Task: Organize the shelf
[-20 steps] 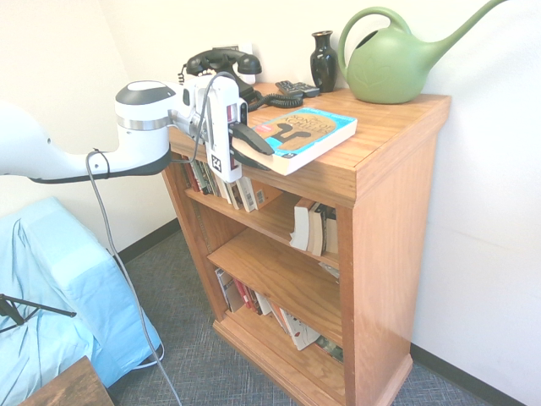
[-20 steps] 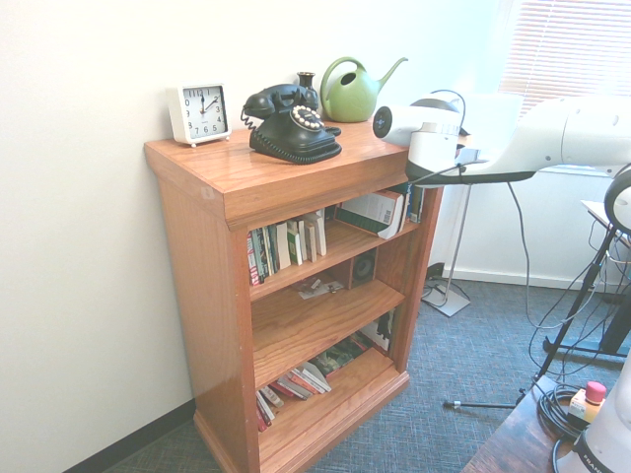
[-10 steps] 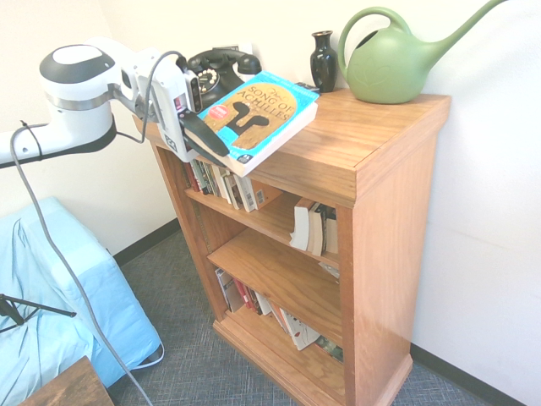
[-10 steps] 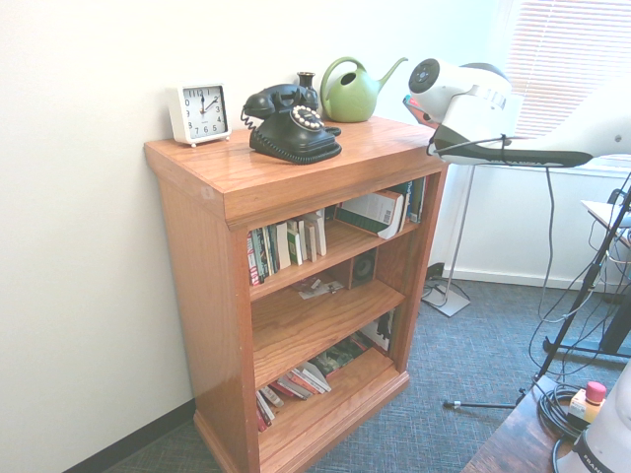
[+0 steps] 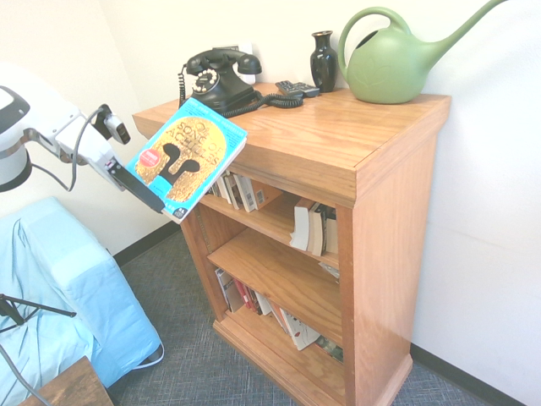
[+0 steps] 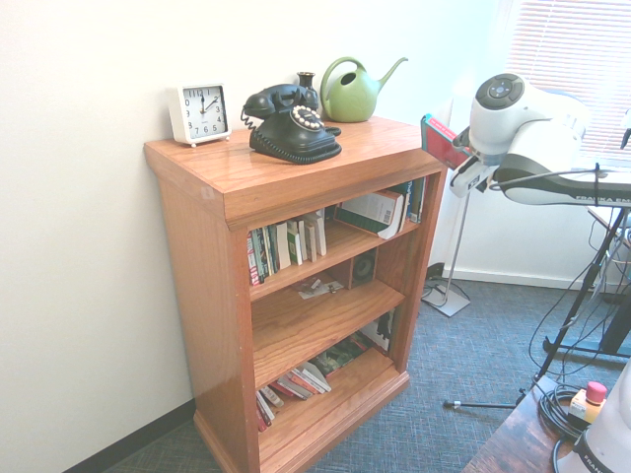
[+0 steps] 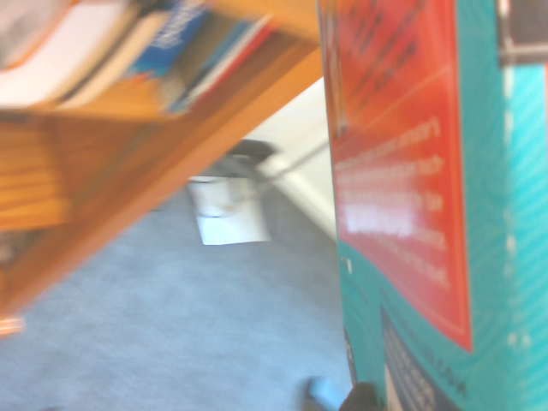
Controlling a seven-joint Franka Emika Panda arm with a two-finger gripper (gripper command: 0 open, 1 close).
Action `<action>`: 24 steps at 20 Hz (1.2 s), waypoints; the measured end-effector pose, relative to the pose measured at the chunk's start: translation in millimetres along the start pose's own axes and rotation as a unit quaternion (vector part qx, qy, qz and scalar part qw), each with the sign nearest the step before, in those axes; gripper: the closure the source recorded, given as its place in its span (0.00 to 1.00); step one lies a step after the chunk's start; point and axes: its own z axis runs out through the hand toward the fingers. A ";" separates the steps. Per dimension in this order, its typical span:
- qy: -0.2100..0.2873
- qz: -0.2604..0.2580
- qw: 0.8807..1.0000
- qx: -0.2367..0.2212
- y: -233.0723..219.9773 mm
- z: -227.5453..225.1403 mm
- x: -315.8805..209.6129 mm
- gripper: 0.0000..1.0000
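The shelf (image 5: 372,161) is an orange-brown wooden bookcase with a thick top board and three tiers, also seen in the second exterior view (image 6: 212,256). My gripper (image 5: 150,196) is shut on a teal paperback book (image 5: 188,155) with a gold helmet on its cover. I hold it tilted in the air, off the shelf's front left corner, at the height of the top board. In the second exterior view the book (image 6: 442,140) shows edge-on beside the gripper (image 6: 459,168). The wrist view shows the book's teal and red back cover (image 7: 402,188) close up.
On the top board stand a black rotary phone (image 5: 218,74), a dark vase (image 5: 323,59), a green watering can (image 5: 393,63) and a white clock (image 6: 199,111). Books (image 5: 313,227) fill parts of the tiers. A blue-covered piece of furniture (image 5: 59,296) stands at the left.
The arm has lifted the book off the shelf's top board and swung it away past the front corner, tilting it from flat to nearly upright.
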 end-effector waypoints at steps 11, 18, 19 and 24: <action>-0.059 -0.002 0.994 0.091 -7.0 36.7 -92.7 1.00; -0.089 0.001 0.984 0.152 -19.6 60.3 -124.4 1.00; -0.094 0.002 0.983 0.159 -19.8 68.5 -130.5 1.00; -0.108 -0.005 0.975 0.192 -28.9 104.2 -154.5 1.00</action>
